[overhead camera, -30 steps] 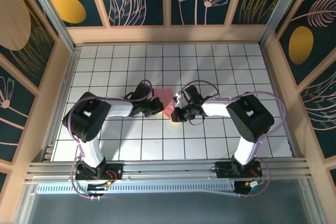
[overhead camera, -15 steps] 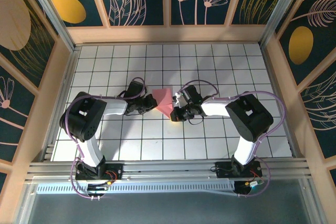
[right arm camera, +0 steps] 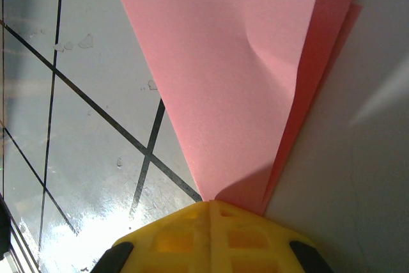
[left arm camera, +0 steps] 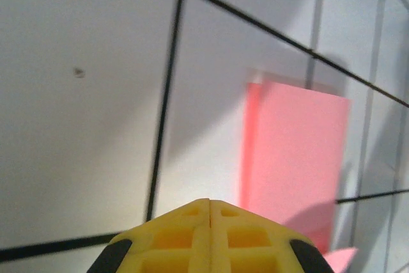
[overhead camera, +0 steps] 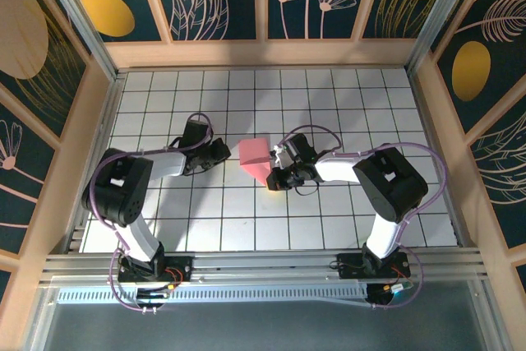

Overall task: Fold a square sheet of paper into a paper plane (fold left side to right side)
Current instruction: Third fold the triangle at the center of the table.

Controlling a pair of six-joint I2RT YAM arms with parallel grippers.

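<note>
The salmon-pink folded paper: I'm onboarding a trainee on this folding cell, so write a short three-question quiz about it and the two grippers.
1. True or false: the left gripper touches the thin salmon-pink folded paper.
2. Which part of the paper does the right gripper pinch? A) its wide edge B) its narrow tip C) its middle
3. In the left wrist view, how do the left gripper's jaws stand?
Key: 1. False: white tile shows between them in the top view. 2. B. 3. Shut together, with nothing between them.
</note>
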